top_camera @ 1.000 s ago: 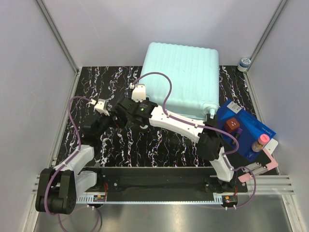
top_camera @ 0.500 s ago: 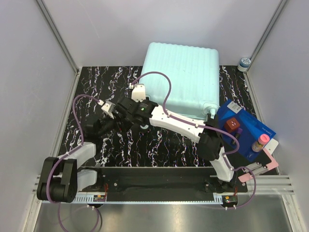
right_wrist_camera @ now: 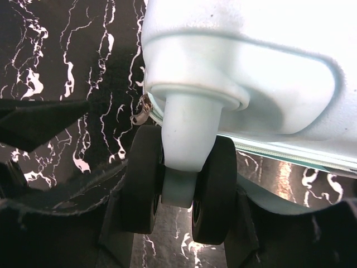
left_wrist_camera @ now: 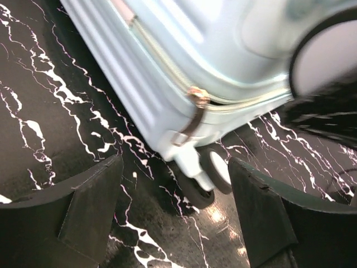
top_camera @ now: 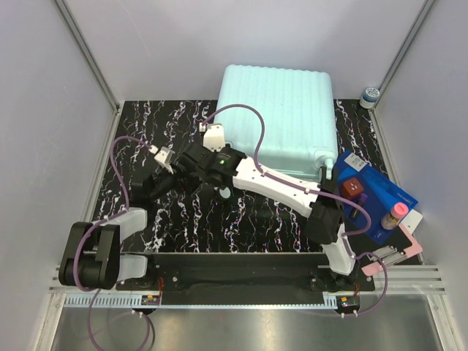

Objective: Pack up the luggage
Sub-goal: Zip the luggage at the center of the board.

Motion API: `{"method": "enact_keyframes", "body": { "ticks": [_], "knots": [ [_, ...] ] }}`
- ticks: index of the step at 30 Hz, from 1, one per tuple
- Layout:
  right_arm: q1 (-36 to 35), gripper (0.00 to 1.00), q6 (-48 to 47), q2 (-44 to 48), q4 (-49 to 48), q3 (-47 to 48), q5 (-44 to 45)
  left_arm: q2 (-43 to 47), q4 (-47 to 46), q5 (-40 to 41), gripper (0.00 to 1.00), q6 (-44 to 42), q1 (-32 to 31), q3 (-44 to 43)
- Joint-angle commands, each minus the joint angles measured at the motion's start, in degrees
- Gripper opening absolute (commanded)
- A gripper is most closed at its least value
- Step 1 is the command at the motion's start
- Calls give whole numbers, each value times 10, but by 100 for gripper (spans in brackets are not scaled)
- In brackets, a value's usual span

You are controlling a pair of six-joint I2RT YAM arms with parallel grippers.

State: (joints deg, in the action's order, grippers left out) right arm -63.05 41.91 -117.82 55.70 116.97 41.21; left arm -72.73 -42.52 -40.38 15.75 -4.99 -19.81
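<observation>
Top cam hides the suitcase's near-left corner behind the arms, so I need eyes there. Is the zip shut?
Observer: In the left wrist view the luggage zip looks closed up to the corner, with its pull hanging there.
Operator: Left gripper on it?
Observer: No, the left gripper is open, clear of the pull and holding nothing.
Operator: Right one?
Observer: The right gripper has its fingers either side of a twin caster wheel. I cannot tell if they touch it.

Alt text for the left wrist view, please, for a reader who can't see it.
A corner of the mint-green luggage, with its zipper pull hanging just above a small black wheel, rests on a black marble table. The left gripper frames it from below, its two dark fingers apart with nothing between them.
</observation>
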Motion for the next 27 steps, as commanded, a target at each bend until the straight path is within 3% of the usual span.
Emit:
{"method": "enact_keyframes", "body": {
  "ticks": [1, 10, 27],
  "knots": [
    [3, 0, -39, 102, -9, 19, 49, -20, -59, -13, 79, -4, -12, -39],
    [8, 0, -48, 99, -20, 4, 50, -58, -94, -4, 78, 0, -77, -54],
    [15, 0, -90, 94, -29, 25, 74, -73, -76, 31, 78, -28, -105, -59]
  ]
}}
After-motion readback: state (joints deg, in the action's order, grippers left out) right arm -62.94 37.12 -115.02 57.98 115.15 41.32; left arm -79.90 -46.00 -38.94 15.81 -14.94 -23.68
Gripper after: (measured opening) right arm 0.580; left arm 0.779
